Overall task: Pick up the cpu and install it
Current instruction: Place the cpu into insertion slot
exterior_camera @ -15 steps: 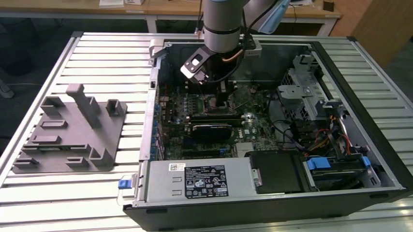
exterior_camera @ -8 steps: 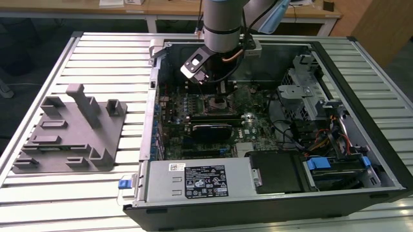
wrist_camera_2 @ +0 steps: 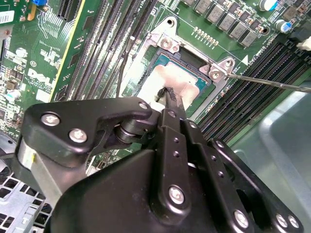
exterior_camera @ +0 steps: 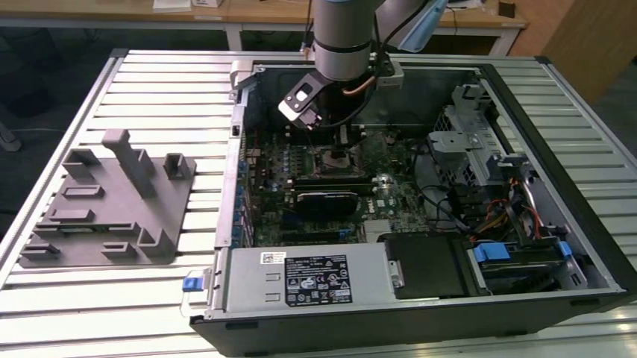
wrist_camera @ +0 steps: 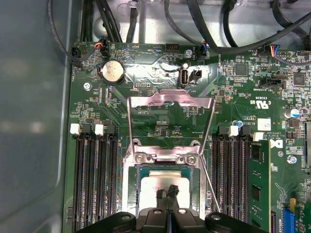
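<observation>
While the cpu (wrist_camera: 151,187) lies flat inside the socket (wrist_camera: 165,156), its silver top framed by the socket's metal surround, the gripper (wrist_camera: 167,191) stands over the socket's middle. Its jaws are pressed together with nothing visibly pinched between them. The tips sit on or just above the chip's top; I cannot tell whether they touch it.

The pick-up looks done, and the step in hand appears to be the seating. The chip is in the socket but not yet clamped. The load plate (wrist_camera: 170,99) is swung open, lying back over the board just past the socket's hinge edge. The lever (wrist_camera_2: 272,82), a thin wire, juts free beside the socket instead of being hooked down. Memory slots (wrist_camera: 92,174) flank the socket on both sides.

In the exterior view the arm reaches down into the case (exterior_camera: 398,328), directly above the socket.

Since the chip rests loose, whatever contact the tips make should be light and square to the socket. A sideways drag could shift the chip in its seat. Any work around the socket also has to clear the open plate and the lever, both of which stand close to the fingers.
</observation>
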Available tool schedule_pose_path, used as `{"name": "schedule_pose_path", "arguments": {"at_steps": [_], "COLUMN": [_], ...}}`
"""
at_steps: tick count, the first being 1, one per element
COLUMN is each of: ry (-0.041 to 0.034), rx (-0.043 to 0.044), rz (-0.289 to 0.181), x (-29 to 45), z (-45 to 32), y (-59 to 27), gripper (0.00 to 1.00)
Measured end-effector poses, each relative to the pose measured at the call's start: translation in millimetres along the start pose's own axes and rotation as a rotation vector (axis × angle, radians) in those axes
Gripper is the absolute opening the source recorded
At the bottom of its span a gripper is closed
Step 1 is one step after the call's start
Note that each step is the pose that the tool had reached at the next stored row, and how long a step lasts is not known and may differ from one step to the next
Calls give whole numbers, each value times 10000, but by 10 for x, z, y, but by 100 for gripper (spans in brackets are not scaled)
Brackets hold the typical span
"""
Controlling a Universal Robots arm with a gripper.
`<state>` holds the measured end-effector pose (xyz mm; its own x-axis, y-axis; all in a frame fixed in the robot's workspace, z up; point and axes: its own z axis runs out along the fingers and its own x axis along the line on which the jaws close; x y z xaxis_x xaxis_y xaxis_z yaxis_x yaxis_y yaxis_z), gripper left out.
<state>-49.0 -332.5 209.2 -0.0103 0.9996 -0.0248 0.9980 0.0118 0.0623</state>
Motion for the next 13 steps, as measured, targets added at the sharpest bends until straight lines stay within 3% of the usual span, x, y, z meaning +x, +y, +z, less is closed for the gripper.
{"name": "schedule_pose_path", "arguments": {"at_steps": [13], "ry": [-13], "rx": [6], "rz": [233], "x": [1], "z": [63], "y": [-3], "gripper": [11]}}
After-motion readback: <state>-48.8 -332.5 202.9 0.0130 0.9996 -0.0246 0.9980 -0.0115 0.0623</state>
